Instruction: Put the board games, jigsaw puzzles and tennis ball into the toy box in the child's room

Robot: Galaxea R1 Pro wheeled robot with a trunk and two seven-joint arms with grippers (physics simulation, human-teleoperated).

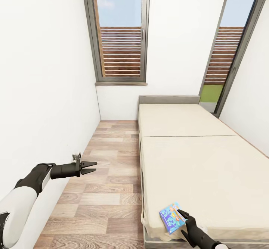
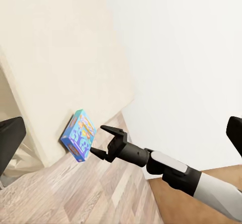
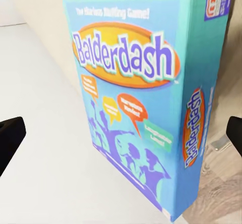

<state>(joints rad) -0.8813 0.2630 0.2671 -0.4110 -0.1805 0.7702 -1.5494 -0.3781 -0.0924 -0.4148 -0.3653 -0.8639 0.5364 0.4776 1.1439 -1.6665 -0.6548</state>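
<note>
The small blue board game [image 1: 172, 217] sits at the near corner of the bed [image 1: 194, 155], down at about five o'clock in the head view, tipped up off the beige mattress rather than lying flat. It's a slim cardboard box with a glossy teal lid and "Balderdash" printed across an orange oval, its long axis running up and away from the right gripper [image 1: 183, 214]. In the left wrist view that black gripper [image 2: 97, 141] reaches to the box [image 2: 78, 135] at the mattress edge, one finger above, one low against the box's near edge. Whether the fingers actually pinch the box, I cannot tell — the right wrist view has the lid [image 3: 136, 93] close up between two dark fingertips set wide at the frame's sides. The right arm is clearly the nearer one.

The left gripper [image 1: 89, 167] hangs at eight o'clock over the wood-plank floor [image 1: 108, 174], well apart from the bed, its two pointed fingers wide open and holding nothing.

The mattress looks soft and plain — the box's hard, slick edges should slide on it easily, so the grip likely wants to be firm before any lift.
</note>
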